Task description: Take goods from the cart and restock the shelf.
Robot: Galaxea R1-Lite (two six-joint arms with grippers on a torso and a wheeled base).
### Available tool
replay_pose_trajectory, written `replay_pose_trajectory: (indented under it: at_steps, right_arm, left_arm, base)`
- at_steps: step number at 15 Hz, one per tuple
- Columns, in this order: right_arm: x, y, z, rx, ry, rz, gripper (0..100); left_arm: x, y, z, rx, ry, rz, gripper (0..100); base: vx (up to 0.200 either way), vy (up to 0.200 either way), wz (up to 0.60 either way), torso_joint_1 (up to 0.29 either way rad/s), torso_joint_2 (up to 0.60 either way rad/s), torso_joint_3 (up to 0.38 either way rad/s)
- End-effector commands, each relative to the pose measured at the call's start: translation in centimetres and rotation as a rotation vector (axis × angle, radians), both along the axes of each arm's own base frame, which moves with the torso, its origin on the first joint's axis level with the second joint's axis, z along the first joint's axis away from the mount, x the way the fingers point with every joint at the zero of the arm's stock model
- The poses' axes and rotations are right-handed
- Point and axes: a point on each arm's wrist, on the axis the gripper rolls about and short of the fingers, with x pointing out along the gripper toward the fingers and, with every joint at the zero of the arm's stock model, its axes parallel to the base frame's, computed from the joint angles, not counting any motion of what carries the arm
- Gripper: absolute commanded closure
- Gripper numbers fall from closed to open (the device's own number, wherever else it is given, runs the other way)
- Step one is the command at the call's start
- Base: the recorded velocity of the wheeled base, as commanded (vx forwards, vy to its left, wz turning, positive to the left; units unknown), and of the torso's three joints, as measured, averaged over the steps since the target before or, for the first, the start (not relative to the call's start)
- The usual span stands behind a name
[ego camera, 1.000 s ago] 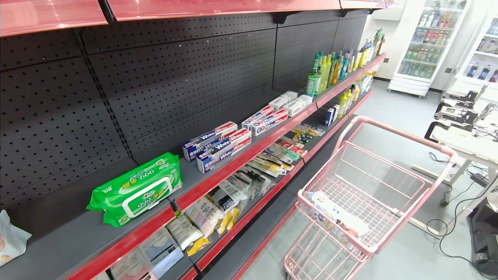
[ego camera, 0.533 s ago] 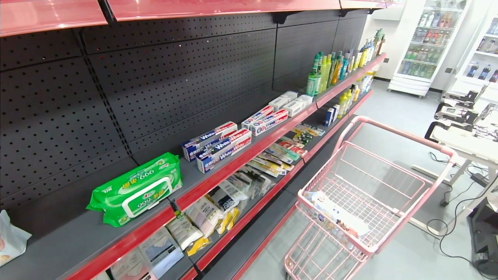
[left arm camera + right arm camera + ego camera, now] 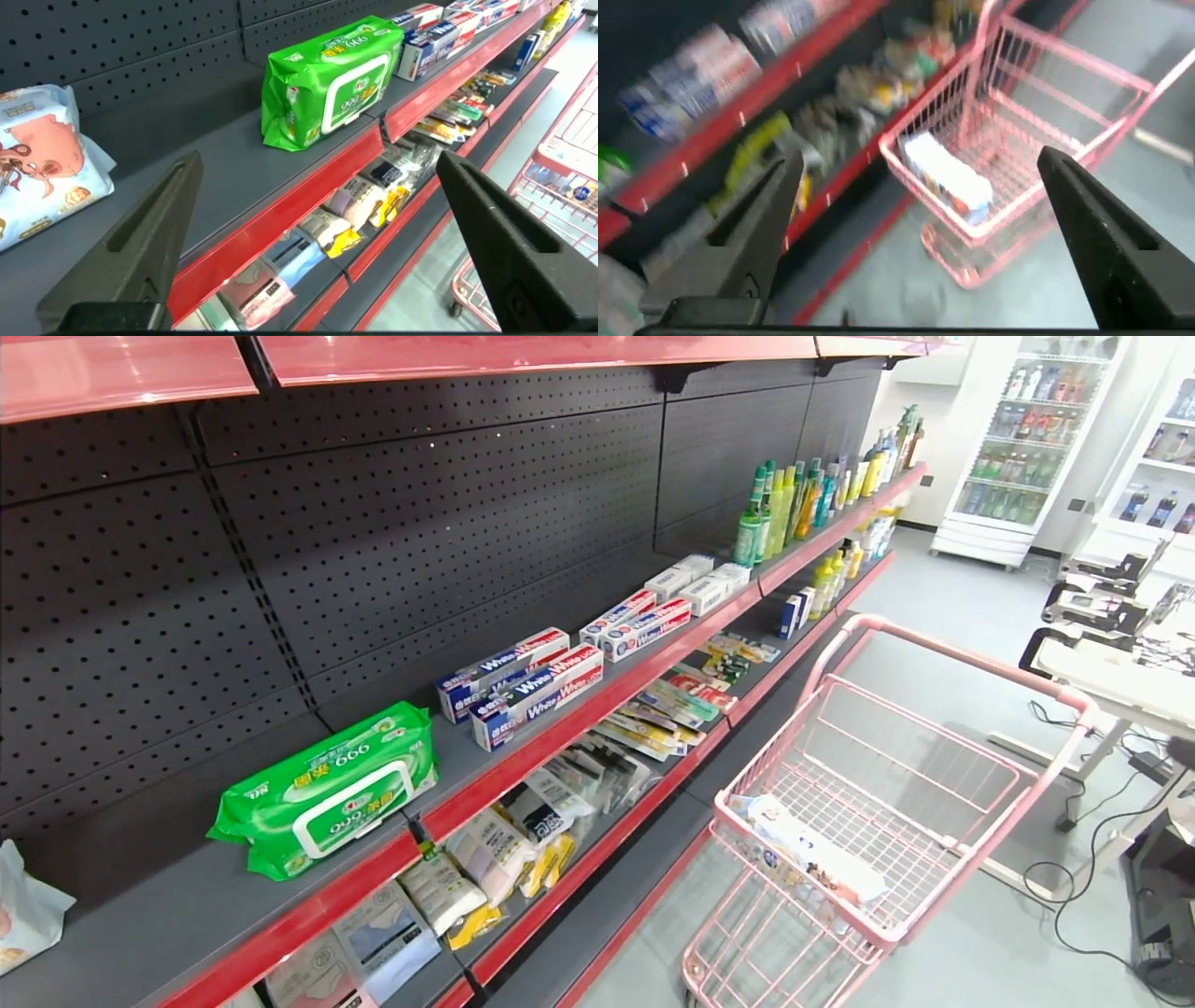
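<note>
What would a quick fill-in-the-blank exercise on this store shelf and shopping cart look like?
The wipes pack on the shelf is ____ in colour.
The cart beside the shelf has a ____ frame.
A white package lies inside the ____.
The left end effector and the right end effector both stand ____.
Missing words: green; pink; cart; open.

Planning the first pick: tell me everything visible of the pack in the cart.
The pack is a long, flat, soft-looking white packet with blue and orange print. It lies lengthwise in the pink wire cart, along the basket's end wall nearest the head camera, resting on the wire floor. It looks sealed and undamaged, and nothing is gripping it.
</note>
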Motion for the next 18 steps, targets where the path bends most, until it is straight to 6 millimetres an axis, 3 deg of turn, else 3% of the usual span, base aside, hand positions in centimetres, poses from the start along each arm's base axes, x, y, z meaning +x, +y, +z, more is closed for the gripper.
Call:
replay_pose_trajectory:
  at_steps: [1, 5, 7, 11, 13, 16, 18]
  right_arm:
    - [9.2, -1.0, -3.6, -0.071, 0.397, 0.065, 0]
    - [12.2, -1.8, -6.4, -0.158, 0.529, 0.113, 0]
    - [15.0, -2.3, -8.5, -0.201, 0.556, 0.141, 0]
    - [20.6, -3.3, -14.7, -0.263, 0.579, 0.195, 0]
    - [22.1, -3.9, -17.2, -0.332, 0.601, 0.299, 0]
    - [24.1, -3.7, -18.9, -0.371, 0.577, 0.439, 0]
    - [27.2, -3.0, -19.9, -0.396, 0.532, 0.502, 0]
  left_arm:
    - [0.0, 0.0, 0.0, 0.002, 0.001, 0.001, 0]
    - [0.0, 0.0, 0.0, 0.001, 0.001, 0.002, 0]
    - [0.0, 0.0, 0.0, 0.001, 0.001, 0.001, 0]
    - [0.0, 0.0, 0.0, 0.001, 0.001, 0.002, 0]
    - [0.0, 0.0, 0.0, 0.001, 0.001, 0.002, 0]
    - [0.0, 0.0, 0.0, 0.001, 0.001, 0.002, 0]
    - [0.0, 0.0, 0.0, 0.001, 0.001, 0.001, 0]
  base:
    - [0.0, 0.0, 0.0, 0.0, 0.0, 0.0]
    - [0.0, 0.0, 0.0, 0.0, 0.0, 0.0]
    - [0.0, 0.0, 0.0, 0.0, 0.0, 0.0]
    - [0.0, 0.0, -0.6, 0.004, 0.0, 0.002]
    - [0.0, 0.0, -0.6, 0.005, 0.0, 0.0]
    - [0.0, 0.0, 0.0, 0.0, 0.0, 0.0]
    - [0.0, 0.0, 0.0, 0.0, 0.0, 0.0]
